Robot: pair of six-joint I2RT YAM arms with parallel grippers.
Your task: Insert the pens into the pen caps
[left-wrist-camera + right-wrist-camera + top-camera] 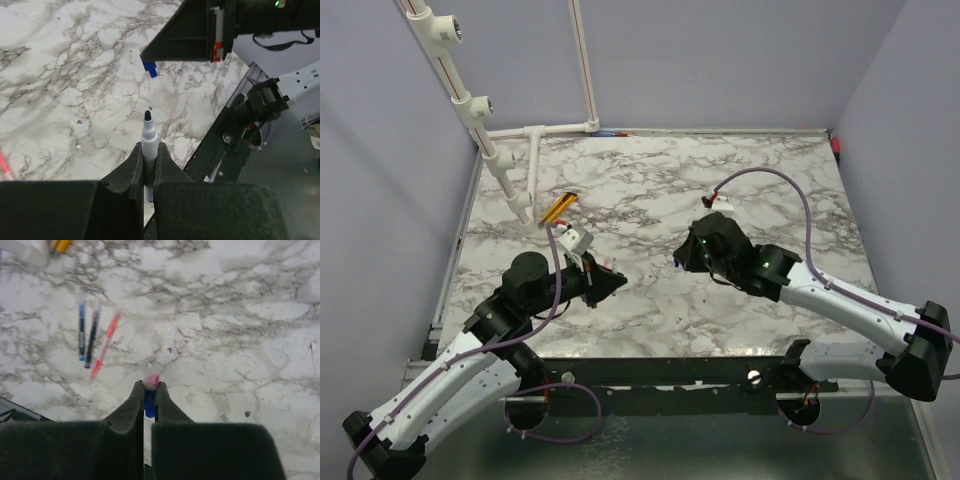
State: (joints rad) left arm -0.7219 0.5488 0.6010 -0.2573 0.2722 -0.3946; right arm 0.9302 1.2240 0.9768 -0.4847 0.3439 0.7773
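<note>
My left gripper (618, 284) (149, 146) is shut on a whitish pen (148, 135). Its dark tip points at my right gripper (680, 262) (145, 52), a short gap away. My right gripper (148, 385) is shut on a blue pen cap (149, 407), whose end sticks out of the fingertips in the left wrist view (149, 68). A blurred pink bit (151, 381) shows at those fingertips; I cannot tell what it is. In the right wrist view a blue pen (81, 332), a dark pen (92, 338) and a red-pink pen (106, 345) lie side by side on the marble table (650, 200).
A yellow-and-black flat tool (558, 207) lies at the back left beside a white pipe frame (534, 165). Walls close in the table at the back and sides. The near table edge and the arm bases (250, 112) are nearer the top camera's side than both grippers.
</note>
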